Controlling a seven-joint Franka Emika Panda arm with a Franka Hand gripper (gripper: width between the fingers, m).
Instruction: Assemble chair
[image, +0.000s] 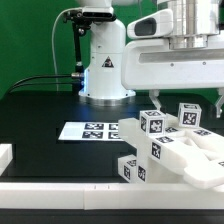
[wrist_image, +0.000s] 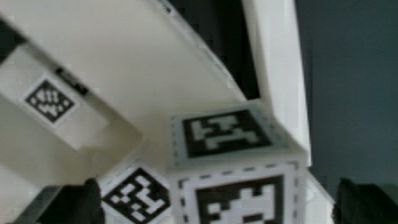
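The chair (image: 178, 152) is a blocky white cluster of tagged parts at the exterior view's right, with tagged posts (image: 152, 122) sticking up from it. My gripper (image: 188, 100) hangs straight over those posts. In the wrist view the gripper (wrist_image: 214, 205) is open. Its dark fingertips (wrist_image: 68, 205) stand either side of a white tagged post (wrist_image: 228, 135) with a narrow gap on each side. A long white bar (wrist_image: 178, 60) of the chair runs slantwise past the post. Nothing is held.
The marker board (image: 90, 130) lies on the black table left of the chair. The robot's white base (image: 105, 65) stands at the back. A white rail (image: 60, 195) runs along the front edge, and a white block (image: 5, 155) sits at the far left.
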